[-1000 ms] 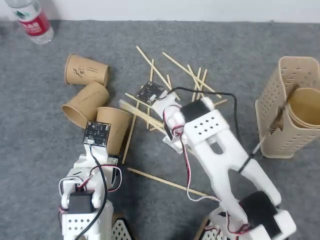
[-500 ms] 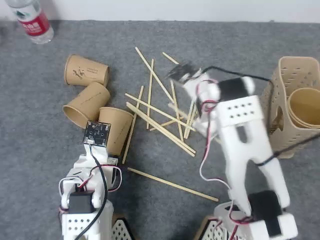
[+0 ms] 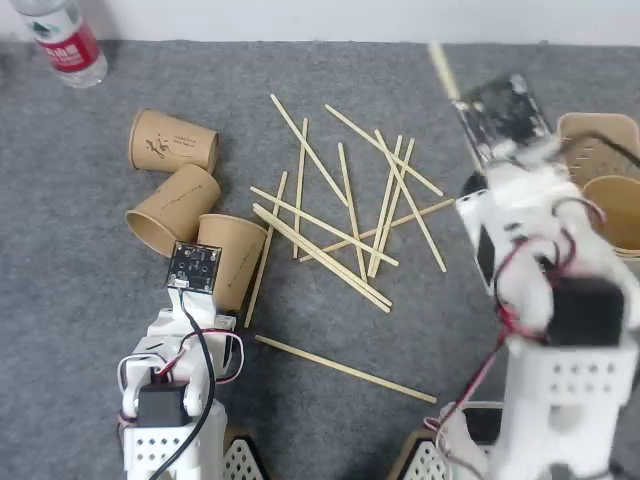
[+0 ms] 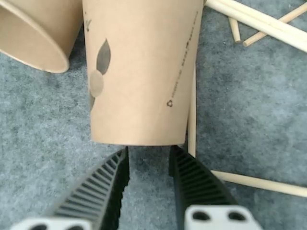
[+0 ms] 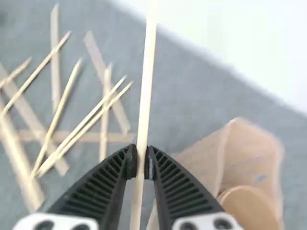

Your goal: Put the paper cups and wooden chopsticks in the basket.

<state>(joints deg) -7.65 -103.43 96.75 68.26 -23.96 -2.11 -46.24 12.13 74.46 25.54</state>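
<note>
Has swung the right gripper away from the chopstick pile at mid-frame in the high view, up to the upper right, just beside the basket. Pinches a single chopstick between jaws closed tight on it, the stick's free end poking toward the top edge of the high view. Means one stick lifted clear of the pile and probably close to being dropped in, though not yet inside. Keeps the left gripper parked at lower left, jaws a little apart and holding nothing, tips just short of the end of the nearest paper cup. Leaves two more cups lying on their sides at upper left, the pile untouched at centre, and another cup already sitting in the basket
</note>
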